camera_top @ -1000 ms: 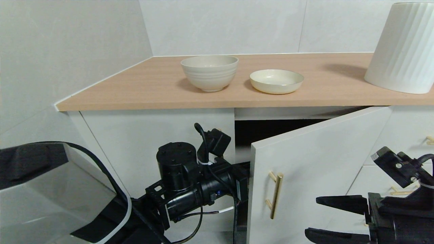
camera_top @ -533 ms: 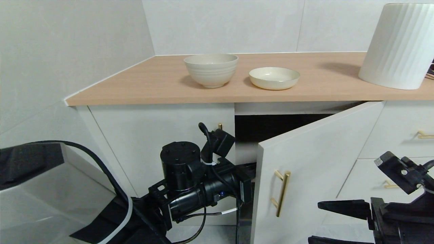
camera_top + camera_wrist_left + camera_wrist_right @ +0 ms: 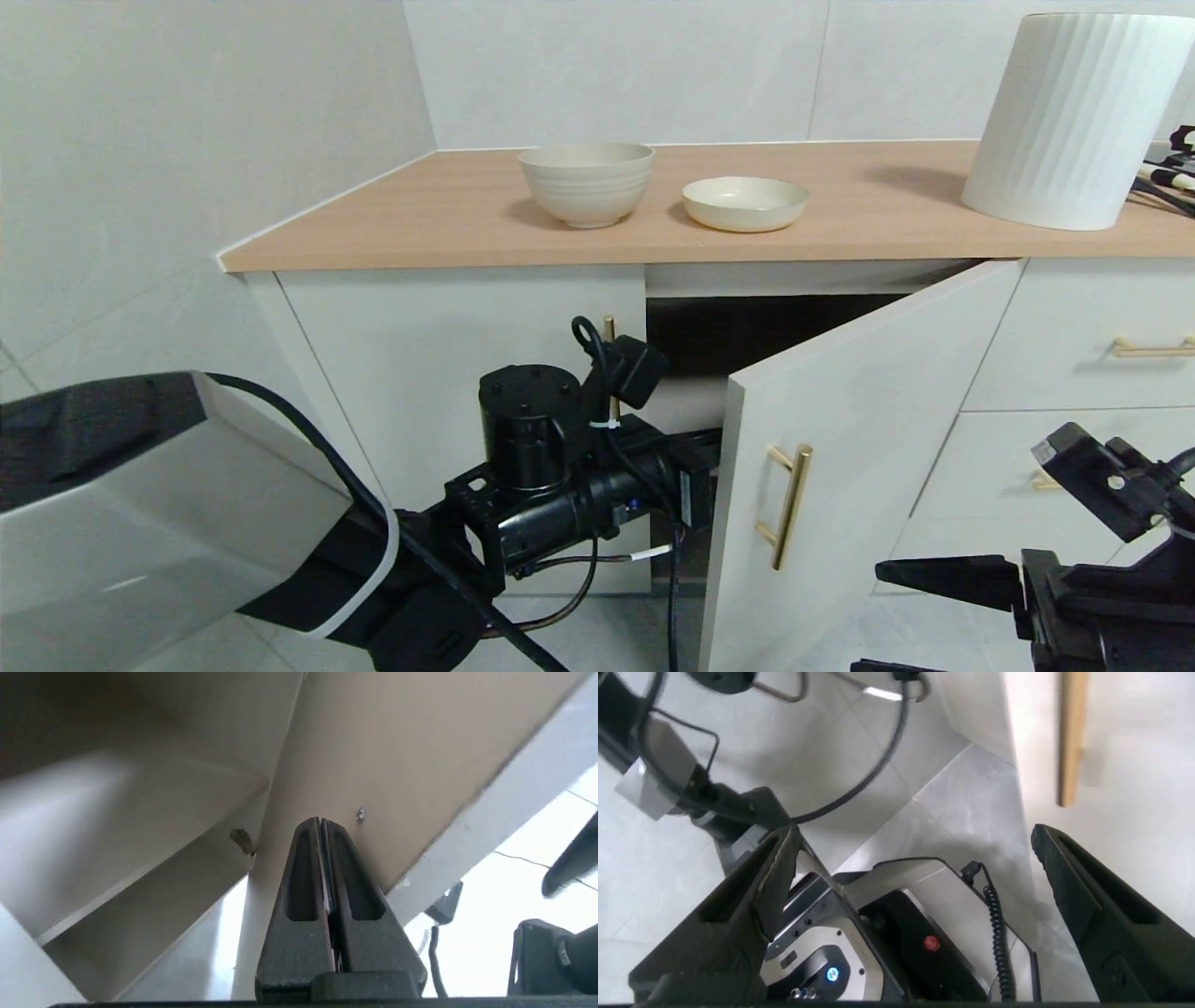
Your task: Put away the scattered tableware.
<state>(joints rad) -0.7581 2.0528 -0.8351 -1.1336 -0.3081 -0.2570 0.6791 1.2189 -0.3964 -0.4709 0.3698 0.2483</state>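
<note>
A cream ribbed bowl (image 3: 586, 182) and a shallow cream dish (image 3: 744, 203) stand side by side on the wooden countertop (image 3: 429, 229). Below them a white cabinet door (image 3: 840, 439) with a gold handle (image 3: 789, 504) stands partly open over a dark interior. My left arm (image 3: 560, 485) reaches low into the gap at the door's free edge. In the left wrist view my left gripper (image 3: 320, 826) is shut and empty, its tips against the door's inner face (image 3: 420, 756). My right gripper (image 3: 873, 616) (image 3: 924, 877) hangs open and empty, low in front of the door.
A tall white ribbed container (image 3: 1074, 121) stands on the counter at the right, with dark utensils (image 3: 1172, 173) beside it. White drawers with gold handles (image 3: 1153, 347) lie right of the open door. A tiled wall closes the left side, and a grey tiled floor (image 3: 952, 812) lies below.
The whole head view has pulled back and shifted, so the camera has moved. The door looks a little wider open, with my left arm still behind its edge.
</note>
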